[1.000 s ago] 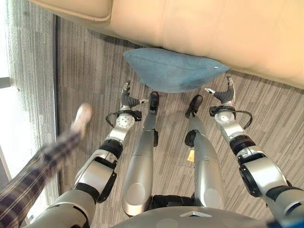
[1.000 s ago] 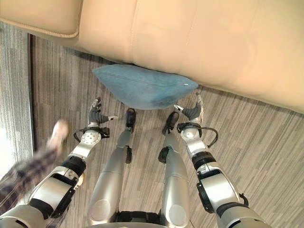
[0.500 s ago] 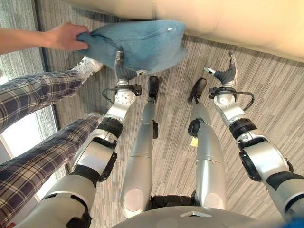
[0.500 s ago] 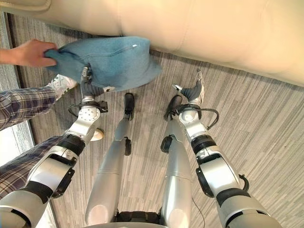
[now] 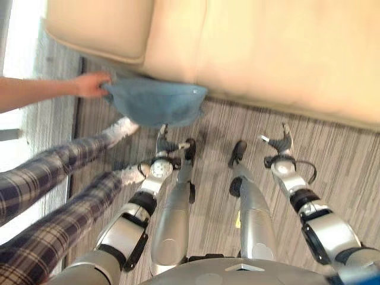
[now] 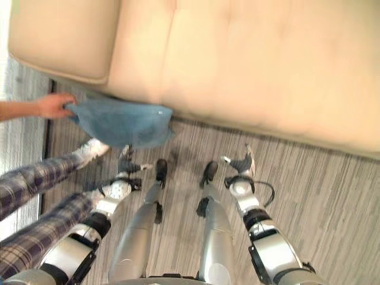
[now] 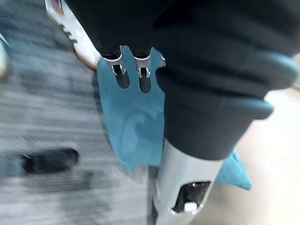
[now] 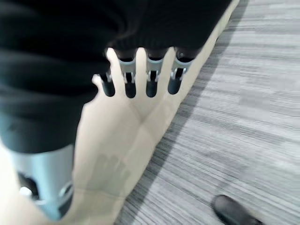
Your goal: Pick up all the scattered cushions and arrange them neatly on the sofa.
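Head stereo views look steeply down, sharing the sofa (image 5: pixel 267 53) front and floor (image 5: pixel 344 148). Wrist views look closely along each hand.

a person stands at the left on the grey striped carpet floor (image 5: pixel 350 148), in plaid trousers (image 5: pixel 53 196) and white sneakers (image 5: pixel 122 126), one bare arm (image 5: pixel 41 94) reaching in.

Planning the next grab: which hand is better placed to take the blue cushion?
Probably the left hand: it is open just below the blue cushion that a person's hand holds. The right hand is farther away.
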You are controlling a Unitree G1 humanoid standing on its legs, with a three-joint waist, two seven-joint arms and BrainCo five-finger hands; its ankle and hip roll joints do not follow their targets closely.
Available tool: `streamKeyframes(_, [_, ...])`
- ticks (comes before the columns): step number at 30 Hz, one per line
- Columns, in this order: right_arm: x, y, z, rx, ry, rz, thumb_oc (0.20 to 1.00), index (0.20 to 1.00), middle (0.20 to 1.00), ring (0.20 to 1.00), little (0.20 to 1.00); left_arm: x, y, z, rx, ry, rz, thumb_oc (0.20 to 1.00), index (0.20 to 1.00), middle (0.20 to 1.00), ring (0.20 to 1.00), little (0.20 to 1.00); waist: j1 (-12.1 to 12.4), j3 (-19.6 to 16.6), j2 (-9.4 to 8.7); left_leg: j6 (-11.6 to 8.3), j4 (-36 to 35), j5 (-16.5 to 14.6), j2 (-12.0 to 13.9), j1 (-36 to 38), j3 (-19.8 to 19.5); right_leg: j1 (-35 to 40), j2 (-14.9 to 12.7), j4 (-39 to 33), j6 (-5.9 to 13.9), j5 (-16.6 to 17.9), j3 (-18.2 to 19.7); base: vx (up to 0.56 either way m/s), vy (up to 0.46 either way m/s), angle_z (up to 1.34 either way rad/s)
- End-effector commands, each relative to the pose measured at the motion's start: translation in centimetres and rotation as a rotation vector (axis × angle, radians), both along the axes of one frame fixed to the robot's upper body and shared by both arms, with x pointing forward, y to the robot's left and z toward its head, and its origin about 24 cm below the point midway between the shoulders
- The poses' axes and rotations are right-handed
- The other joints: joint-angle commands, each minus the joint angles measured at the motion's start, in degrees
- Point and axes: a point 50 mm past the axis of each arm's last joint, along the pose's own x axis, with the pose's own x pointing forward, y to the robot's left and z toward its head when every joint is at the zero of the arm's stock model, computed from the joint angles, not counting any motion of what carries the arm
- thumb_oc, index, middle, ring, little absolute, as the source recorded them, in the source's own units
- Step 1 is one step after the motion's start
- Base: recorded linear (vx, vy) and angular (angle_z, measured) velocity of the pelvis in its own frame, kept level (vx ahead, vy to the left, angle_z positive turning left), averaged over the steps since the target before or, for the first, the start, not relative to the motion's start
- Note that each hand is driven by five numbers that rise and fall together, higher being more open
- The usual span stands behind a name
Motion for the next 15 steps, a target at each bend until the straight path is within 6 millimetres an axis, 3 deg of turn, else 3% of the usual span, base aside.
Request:
streamKeyframes(1, [-0.8, 0.1, -1.2, 0.007, 0.077, 0.035, 1.000, 1.000, 1.000, 1.000, 1.000, -0.1, 0.7, -0.7, 0.024, 0.053, -0.020, 1.000, 1.000, 1.000, 1.000, 1.000, 0.61, 2.36, -0.97, -1.74, 1.51, -6.54, 1.00, 4.36, -1.83, 8.39, -3.91, -3.63, 7.37, 1.72, -0.58, 0.15, -0.030, 0.05])
streamKeyframes(5, [-2.5, -0.6, -2.6, -0.014, 0.159, 0.048, 1.000, 1.000, 1.000, 1.000, 1.000, -2.5, 1.6, -2.7, 0.051, 0.150, -0.027, 1.000, 1.000, 1.000, 1.000, 1.000, 0.82, 1.43, -1.40, -1.25, 1.54, -6.20, 0.43, 8.06, -1.94, 13.71, -3.90, -5.21, 6.78, 2.14, -1.45, 0.10, 0.008, 0.10])
streamKeyframes(7, [-5.7, -1.8, -5.0, -0.049, 0.316, 0.063, 1.000, 1.000, 1.000, 1.000, 1.000, -6.8, 3.4, -5.8, 0.101, 0.332, -0.027, 1.000, 1.000, 1.000, 1.000, 1.000, 1.34, -2.04, -1.58, -0.80, 1.61, -7.94, 0.40, 14.23, -2.07, 21.44, -2.94, -6.83, 6.83, 0.67, -1.87, 0.24, 0.057, 0.14])
streamKeyframes(8, [-6.3, -2.0, -5.4, -0.051, 0.346, 0.063, 1.000, 1.000, 1.000, 1.000, 1.000, -7.8, 3.8, -6.4, 0.107, 0.374, -0.022, 1.000, 1.000, 1.000, 1.000, 1.000, 1.44, -2.89, -1.61, -0.64, 1.61, -8.43, 0.35, 15.53, -2.13, 22.91, -2.67, -7.24, 6.90, 0.37, -1.97, 0.27, 0.135, 0.08])
streamKeyframes(9, [-7.6, -2.8, -6.2, -0.055, 0.403, 0.060, 1.000, 1.000, 1.000, 1.000, 1.000, -10.3, 4.9, -7.7, 0.115, 0.469, 0.004, 1.000, 1.000, 1.000, 1.000, 1.000, 1.87, -5.15, -1.57, -0.18, 1.98, -9.60, 0.09, 18.50, -2.18, 26.39, -2.19, -8.01, 6.93, -0.26, -2.06, 0.14, 0.094, -0.02])
streamKeyframes(10, [-7.6, -2.7, -6.2, -0.055, 0.403, 0.060, 1.000, 1.000, 1.000, 1.000, 1.000, -10.3, 4.9, -7.7, 0.115, 0.468, 0.004, 1.000, 1.000, 1.000, 1.000, 1.000, 1.76, -5.30, -1.63, -0.14, 1.96, -9.45, -0.01, 18.27, -2.24, 26.23, -2.28, -8.08, 6.96, -0.15, -2.13, 0.13, 0.105, -0.08])
streamKeyframes(15, [-10.4, -3.7, -7.6, -0.068, 0.526, 0.076, 1.000, 1.000, 1.000, 1.000, 1.000, -14.6, 6.5, -9.4, 0.168, 0.645, -0.010, 1.000, 1.000, 1.000, 1.000, 1.000, 2.88, -8.05, -1.36, 1.11, 1.62, -11.79, -1.09, 24.77, -2.11, 31.22, -2.28, -7.58, 7.58, -1.20, -2.13, 0.11, 0.119, -0.08])
